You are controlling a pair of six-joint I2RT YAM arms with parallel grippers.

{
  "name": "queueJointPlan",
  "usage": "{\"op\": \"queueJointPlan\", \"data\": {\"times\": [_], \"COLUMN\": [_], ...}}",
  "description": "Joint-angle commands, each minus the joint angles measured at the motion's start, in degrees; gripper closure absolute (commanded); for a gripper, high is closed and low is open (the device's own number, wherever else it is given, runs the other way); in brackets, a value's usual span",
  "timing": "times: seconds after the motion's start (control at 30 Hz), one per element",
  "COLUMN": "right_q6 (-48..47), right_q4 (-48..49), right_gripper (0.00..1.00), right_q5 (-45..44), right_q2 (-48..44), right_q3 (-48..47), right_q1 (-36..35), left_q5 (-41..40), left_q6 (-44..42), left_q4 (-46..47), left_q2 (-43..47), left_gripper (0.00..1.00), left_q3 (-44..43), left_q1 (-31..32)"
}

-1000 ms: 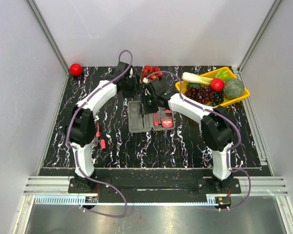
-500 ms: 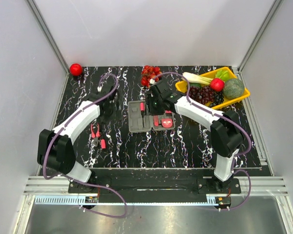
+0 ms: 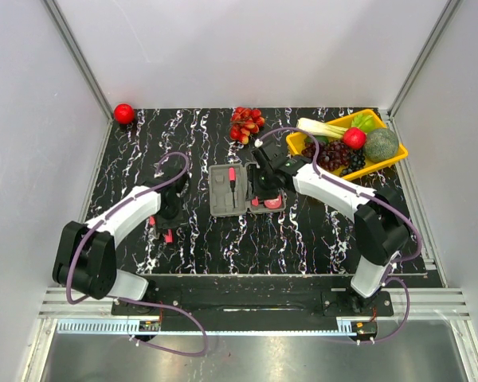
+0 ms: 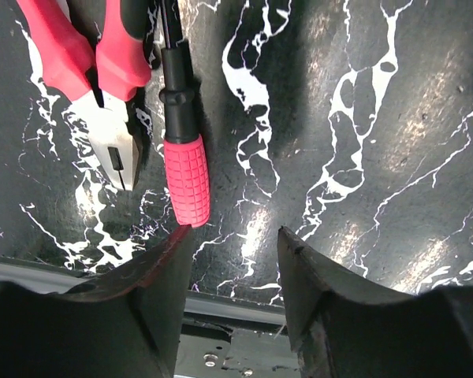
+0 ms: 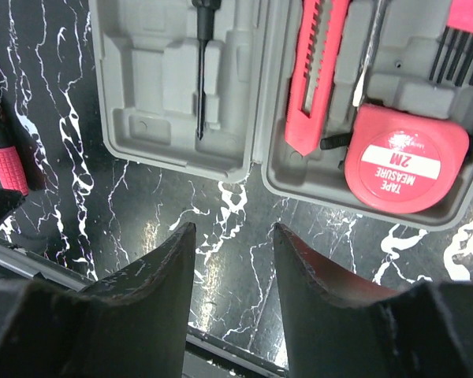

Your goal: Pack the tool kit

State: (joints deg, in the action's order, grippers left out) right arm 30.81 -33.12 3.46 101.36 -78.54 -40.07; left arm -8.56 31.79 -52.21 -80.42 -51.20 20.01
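Left gripper (image 4: 232, 236) and right gripper (image 5: 233, 230) jaws apart, empty; screwdriver (image 4: 188, 177) left of case (image 5: 142, 87) looks light, rigid, so take ribbed red handle.

The left gripper (image 3: 170, 216) is no longer at the upper centre of the top view beyond the grey case (image 3: 221, 203). It now hangs at the lower left over the pliers (image 4: 102, 118) and a red-handled tool (image 4: 185, 169). The right gripper (image 3: 264, 181) sits further right, off the case's left half, uncovering a screwdriver (image 3: 232, 179) there.
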Motion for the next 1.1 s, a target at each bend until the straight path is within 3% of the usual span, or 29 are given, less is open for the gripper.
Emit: {"op": "queueJointPlan", "data": {"times": [0.0,0.1,0.27,0.37,0.5,0.63,0.9,1.07], "right_q6": [1.71,1.71,2.15,2.50,2.77,2.94,3.64,3.65], "right_q4": [-0.62,-1.06,-1.42,-1.42,-1.42,-1.50,-0.63,-0.45], "right_gripper": [0.51,0.51,0.51,0.51,0.51,0.51,0.51,0.51], "right_q5": [-1.35,-1.79,-2.41,-3.11,-3.11,-4.59,-6.10,-8.29], "right_q2": [-3.63,-3.89,-4.33,-4.86,-4.59,-3.98,-3.72,-3.45], "right_q3": [1.11,1.02,1.20,1.55,1.20,0.15,0.06,-1.00], "right_q1": [-0.27,-0.35,-0.35,-0.35,-0.27,-0.35,-0.27,-0.27], "left_q5": [-3.48,-5.85,-1.82,0.46,3.19,6.35,16.02,21.29], "left_q6": [0.47,-0.67,-2.17,-2.78,-3.58,-4.81,-6.21,-5.16], "left_q4": [2.55,3.60,7.38,8.17,8.87,8.70,9.40,14.67], "left_q2": [-1.48,-4.82,-9.22,-10.37,-9.49,-8.26,-1.67,-5.61], "left_gripper": [0.46,0.42,0.41,0.48,0.69,1.00,1.00,1.00], "left_q3": [-0.30,-0.48,1.01,0.84,-0.13,-1.71,-11.10,-20.50], "left_q1": [-0.58,-1.99,-5.50,-5.86,-5.86,-5.86,-3.84,-0.07]}}
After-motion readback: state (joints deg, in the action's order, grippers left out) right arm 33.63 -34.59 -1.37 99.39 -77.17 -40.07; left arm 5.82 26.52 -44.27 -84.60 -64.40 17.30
